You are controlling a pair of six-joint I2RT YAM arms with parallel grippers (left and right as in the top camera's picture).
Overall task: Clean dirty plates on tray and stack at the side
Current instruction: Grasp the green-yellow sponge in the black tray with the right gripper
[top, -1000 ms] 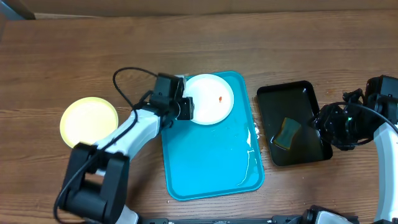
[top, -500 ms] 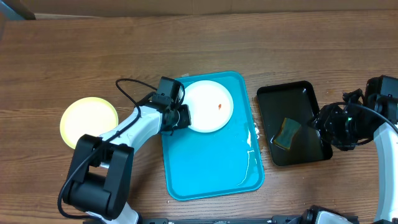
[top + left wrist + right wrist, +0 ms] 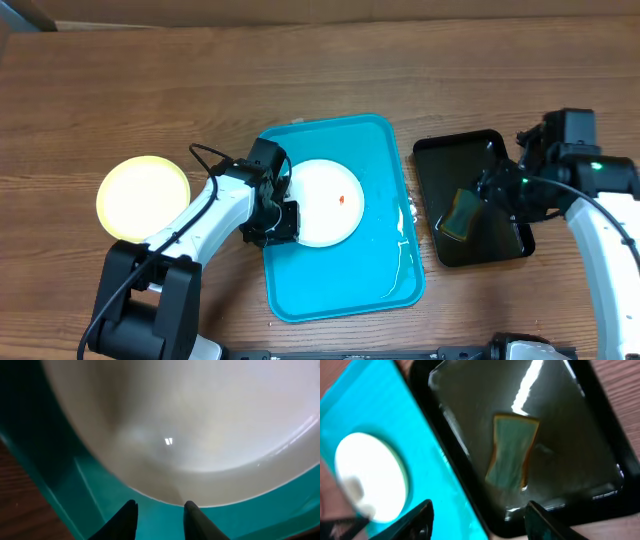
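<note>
The blue tray (image 3: 340,270) lies mid-table. One white plate (image 3: 322,202) with a small red smear (image 3: 343,199) sits in its middle. A pale yellow plate (image 3: 143,197) rests on the wood to the left. No second white plate is visible. My left gripper (image 3: 287,222) is at the white plate's left rim. In the left wrist view its fingers (image 3: 159,506) are apart over the tray (image 3: 235,520), and the plate (image 3: 200,415) lies just beyond the tips. My right gripper (image 3: 497,188) is open and empty above the sponge.
A glossy black tray (image 3: 470,140) stands right of the blue tray and holds a green-yellow sponge (image 3: 462,213). The right wrist view shows the sponge (image 3: 512,452), the black tray (image 3: 600,410), the blue tray (image 3: 380,405), the white plate (image 3: 370,477) and my open right gripper (image 3: 482,515).
The white plate slid from the tray's far end to its middle, with my left gripper moving alongside. My right arm moved left and up over the black tray.
</note>
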